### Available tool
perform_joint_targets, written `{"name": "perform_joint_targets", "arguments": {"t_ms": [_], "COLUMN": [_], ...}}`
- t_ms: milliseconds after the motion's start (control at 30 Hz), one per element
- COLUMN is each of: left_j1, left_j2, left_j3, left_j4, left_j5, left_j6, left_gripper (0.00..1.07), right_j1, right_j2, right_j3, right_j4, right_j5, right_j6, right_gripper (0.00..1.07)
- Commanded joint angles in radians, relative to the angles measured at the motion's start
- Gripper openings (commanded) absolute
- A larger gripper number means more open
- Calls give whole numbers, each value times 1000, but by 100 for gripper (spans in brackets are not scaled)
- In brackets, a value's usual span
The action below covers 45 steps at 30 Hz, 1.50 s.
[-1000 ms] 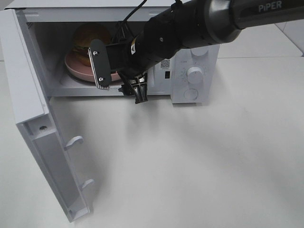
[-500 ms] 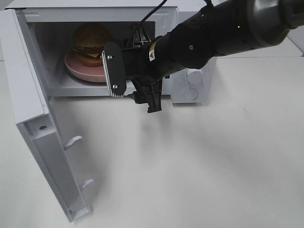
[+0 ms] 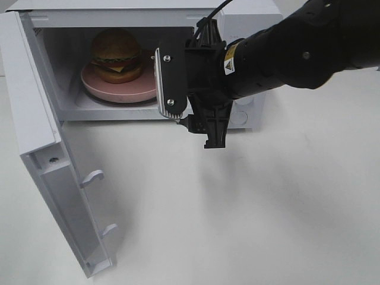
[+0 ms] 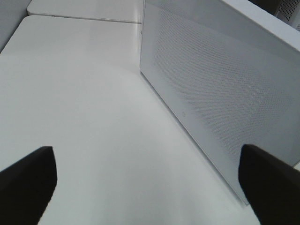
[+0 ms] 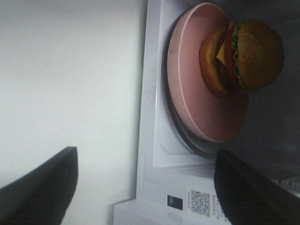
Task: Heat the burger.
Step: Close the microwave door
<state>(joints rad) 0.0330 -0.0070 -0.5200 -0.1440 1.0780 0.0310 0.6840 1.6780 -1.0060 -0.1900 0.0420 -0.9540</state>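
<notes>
Right fingers stand apart, empty, burger just beyond them in the microwave; loading looks done, so the open door beside them needs swinging shut.

1. Overhead view: our right arm stretches in from 2 o'clock toward the centre.
2. Our right gripper is spread wide and empty.
3. Our left gripper, same deal: wide apart, empty.
</notes>
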Motion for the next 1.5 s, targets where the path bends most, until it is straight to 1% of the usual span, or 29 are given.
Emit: {"name": "perform_joint_targets", "arguments": {"t_ms": [33, 67, 133, 167, 267, 333, 433, 500, 567, 600, 667, 700, 733, 767, 833, 867, 933, 967, 1000, 1067, 1100, 1167, 1267, 1333, 1367, 1500], "left_j1": [-2, -2, -2, -2, -2, -2, -2, -2, -2, -2, -2, -2, -2, -2, -2, -2, -2, -2, -2, -2, -2, -2, -2, -2, -2, -2], "left_j2": [-13, -13, -13, -13, -13, -13, -13, -13, -13, -13, -13, -13, -13, -13, -13, -13, -13, -13, -13, -13, -13, -13, -13, -13, -13, -13], "left_j3": [4, 4, 4, 4, 4, 4, 4, 4, 4, 4, 4, 4, 4, 4, 4, 4, 4, 4, 4, 4, 4, 4, 4, 4, 4, 4], "left_j4": [2, 2, 2, 2, 2, 2, 2, 2, 2, 2, 2, 2, 2, 2, 2, 2, 2, 2, 2, 2, 2, 2, 2, 2, 2, 2], "left_j5": [-11, -11, -11, -11, -11, -11, -11, -11, -11, -11, -11, -11, -11, -11, -11, -11, -11, -11, -11, -11, -11, -11, -11, -11, -11, -11], "left_j6": [-2, -2, -2, -2, -2, -2, -2, -2, -2, -2, -2, -2, -2, -2, -2, -2, -2, -2, -2, -2, -2, -2, -2, -2, -2, -2], "left_gripper": [98, 98, 98, 98, 98, 98, 98, 98, 98, 98, 98, 98, 98, 98, 98, 98, 98, 98, 98, 98, 98, 98, 98, 98, 98, 98], "right_j1": [-1, -1, -1, -1, -1, -1, -1, -1, -1, -1, -1, -1, -1, -1, -1, -1, -1, -1, -1, 1, 1, 1, 1, 1, 1, 1], "right_j2": [-49, -79, -96, -125, -143, -201, -215, -266, -279, -307, -318, -345, -345, -371, -385, -415, -427, -455, -455, -503, -503, -551, -586, -644, -644, -745], "right_j3": [37, 65, 80, 109, 124, 175, 187, 221, 229, 242, 246, 249, 249, 249, 249, 249, 249, 249, 249, 249, 249, 249, 249, 249, 249, 249], "right_j4": [-2, -2, -2, -2, -2, -2, -2, 0, 0, 0, 0, 0, 0, 0, 0, 0, 0, 0, 0, 1, 1, 1, 1, 1, 1, 1], "right_j5": [-6, -3, -2, 7, 15, 50, 65, 133, 152, 188, 203, 246, 246, 294, 313, 364, 387, 447, 447, 542, 542, 617, 664, 726, 726, 790], "right_j6": [58, 85, 97, 122, 139, 227, 254, 365, 401, 484, 519, 604, 604, 681, 720, 789, 812, 854, 854, 916, 916, 954, 969, 974, 974, 974], "right_gripper": [76, 76, 76, 76, 76, 76, 76, 76, 76, 76, 76, 76, 76, 76, 76, 76, 76, 76, 76, 76, 76, 76, 76, 76, 76, 76]}}
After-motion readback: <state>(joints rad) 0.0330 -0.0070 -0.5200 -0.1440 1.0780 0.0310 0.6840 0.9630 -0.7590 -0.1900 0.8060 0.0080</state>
